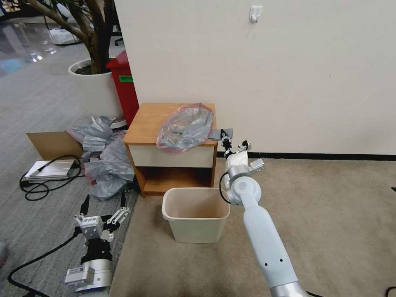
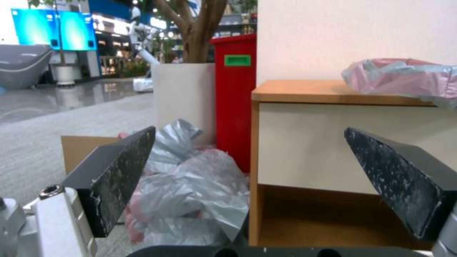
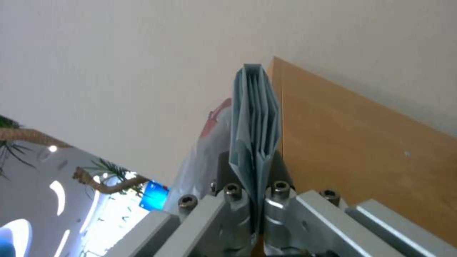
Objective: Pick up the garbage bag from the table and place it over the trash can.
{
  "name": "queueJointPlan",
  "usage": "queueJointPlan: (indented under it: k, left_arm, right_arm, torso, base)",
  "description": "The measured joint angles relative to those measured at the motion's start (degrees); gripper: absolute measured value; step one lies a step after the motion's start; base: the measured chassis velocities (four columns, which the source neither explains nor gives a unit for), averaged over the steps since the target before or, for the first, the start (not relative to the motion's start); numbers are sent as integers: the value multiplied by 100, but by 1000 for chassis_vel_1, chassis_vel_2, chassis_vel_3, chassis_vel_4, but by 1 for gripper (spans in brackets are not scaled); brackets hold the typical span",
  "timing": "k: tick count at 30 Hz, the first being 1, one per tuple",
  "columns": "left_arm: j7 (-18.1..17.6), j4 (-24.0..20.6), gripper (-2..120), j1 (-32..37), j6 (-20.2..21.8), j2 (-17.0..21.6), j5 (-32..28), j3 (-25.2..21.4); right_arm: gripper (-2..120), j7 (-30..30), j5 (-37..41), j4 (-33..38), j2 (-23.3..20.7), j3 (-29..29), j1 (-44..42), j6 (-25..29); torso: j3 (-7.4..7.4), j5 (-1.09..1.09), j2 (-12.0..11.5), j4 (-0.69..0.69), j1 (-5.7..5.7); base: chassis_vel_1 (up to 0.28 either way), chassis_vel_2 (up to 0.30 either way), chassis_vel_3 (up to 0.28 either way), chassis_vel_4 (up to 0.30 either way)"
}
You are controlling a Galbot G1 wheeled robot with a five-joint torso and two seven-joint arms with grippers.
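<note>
The garbage bag lies crumpled on the right half of the counter, its pinkish-red edge hanging a little over the white drawer front, and a folded grey corner of it sticks out past the counter's right edge. The right end effector sits at that right edge, its fingers closed tight on the folded corner; in the right wrist view the pleated grey plastic stands pinched between the two metal fingers, with the wooden side of the counter just beside it. The trash can stands on the carpet in front of the counter, upright and with nothing lining it. The left end effector hangs low near the floor to the left of the trash can, its black fingers spread wide apart and holding nothing, pointing toward a heap of grey plastic bags beside the counter.
</note>
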Motion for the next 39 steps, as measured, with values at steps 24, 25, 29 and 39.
queueJointPlan:
  k: [24, 25, 29, 39]
  left_arm:
    - [-39, -72, 99, -119, 6, 20, -112, -60]
    - [-39, -72, 99, -119, 6, 20, -112, -60]
    - [-49, -72, 99, -123, -19, 29, -138, -78]
    - [-51, -16, 99, -138, -63, -13, -75, 137]
  right_arm:
    - [0, 2363, -721, 2455, -1018, -1394, -1599, -502]
    - [0, 2363, -721, 2455, -1018, -1394, -1599, -502]
    - [0, 2457, -1079, 2431, -1105, -1696, -1926, -497]
    - [0, 2413, -1541, 1981, -1024, -1894, -2138, -361]
  torso:
    - [0, 0, 0, 0, 0]
    - [0, 0, 0, 0, 0]
    - [-1, 0, 0, 1, 0]
    - [-1, 0, 0, 0, 0]
  base:
    - [0, 0, 0, 0]
    - [0, 0, 0, 0]
    - [0, 0, 0, 0]
    - [0, 0, 0, 0]
